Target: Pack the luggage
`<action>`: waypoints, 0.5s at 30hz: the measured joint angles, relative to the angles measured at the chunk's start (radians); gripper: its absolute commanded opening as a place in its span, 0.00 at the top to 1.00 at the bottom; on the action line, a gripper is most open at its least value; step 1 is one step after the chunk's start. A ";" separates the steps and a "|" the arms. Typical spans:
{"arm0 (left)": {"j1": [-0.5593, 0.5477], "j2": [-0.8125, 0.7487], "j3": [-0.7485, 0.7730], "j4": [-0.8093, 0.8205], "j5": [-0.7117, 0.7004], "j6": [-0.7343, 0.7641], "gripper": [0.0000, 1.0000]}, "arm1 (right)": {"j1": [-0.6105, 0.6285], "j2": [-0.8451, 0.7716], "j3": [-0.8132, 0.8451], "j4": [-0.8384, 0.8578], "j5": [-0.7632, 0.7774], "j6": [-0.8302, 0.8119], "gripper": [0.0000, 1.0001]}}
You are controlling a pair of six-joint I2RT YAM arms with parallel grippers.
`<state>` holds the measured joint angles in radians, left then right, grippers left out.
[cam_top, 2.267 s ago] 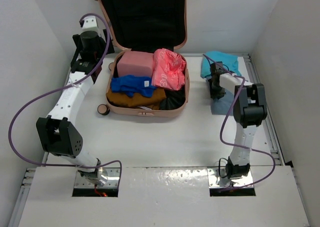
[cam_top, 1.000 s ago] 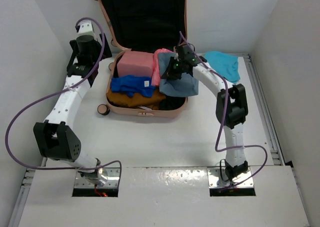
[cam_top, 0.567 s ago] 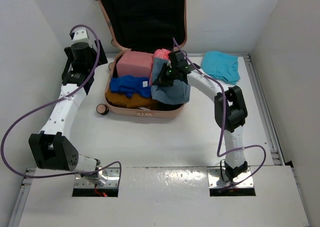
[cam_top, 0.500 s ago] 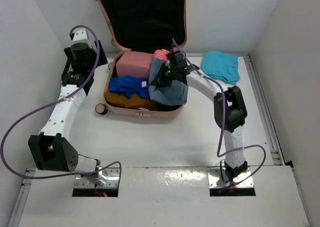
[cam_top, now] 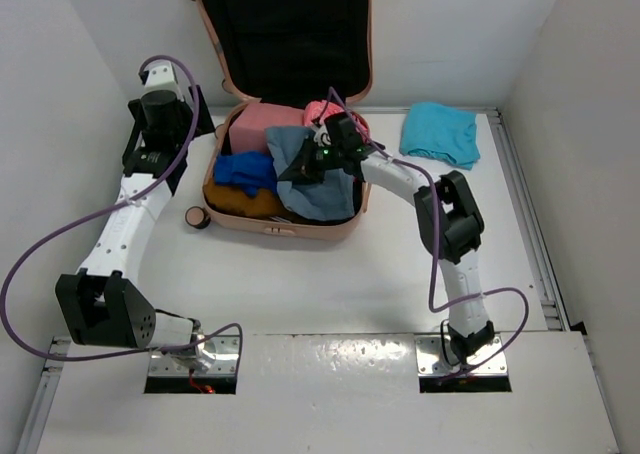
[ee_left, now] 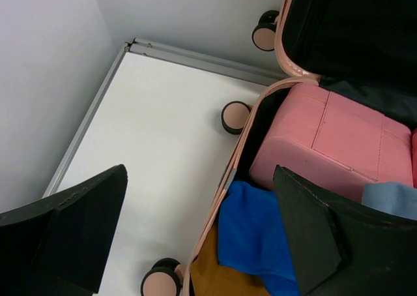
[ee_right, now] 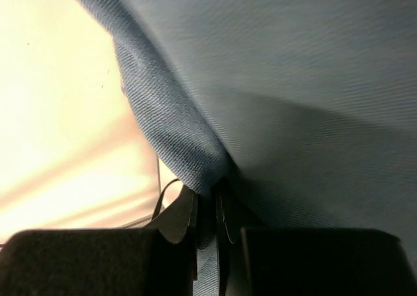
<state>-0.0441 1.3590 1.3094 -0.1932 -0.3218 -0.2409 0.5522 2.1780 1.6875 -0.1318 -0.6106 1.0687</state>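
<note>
**Open luggage at the far edge, grey-blue cloth held over it**

The luggage (cam_top: 300, 231), a salmon-pink hard shell with rounded corners, black lining and dark wheels, lies open at the bench's (cam_top: 330, 294) far edge, left of centre, with its lid upright and cut off at the top. The right gripper (ee_right: 207, 208) pinches a grey-blue cloth (cam_top: 310, 179), which fills its blurred wrist view and hides most of a coral garment (cam_top: 318, 109). A pouch (cam_top: 263, 126), blue cloth (cam_top: 245, 169) and brown cloth (cam_top: 235, 202) lie inside. The left gripper (ee_left: 201, 175) hangs spread near the far-left corner. A teal cloth (cam_top: 440, 132) lies near the far-right corner. Since half a second ago the held cloth has moved left towards the case's middle, and the luggage has slid slightly left.
</note>
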 measured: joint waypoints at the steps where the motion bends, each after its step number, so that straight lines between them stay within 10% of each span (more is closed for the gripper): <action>1: 0.000 0.000 -0.004 0.000 0.000 0.000 0.00 | -0.008 -0.003 -0.027 0.027 -0.009 0.005 1.00; 15: 0.012 0.017 -0.020 0.000 0.016 0.000 0.00 | -0.246 -0.304 -0.396 0.082 -0.058 -0.002 1.00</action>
<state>-0.0319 1.3758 1.2892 -0.1928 -0.3058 -0.2409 0.3065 1.8744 1.2911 -0.0498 -0.6685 1.0664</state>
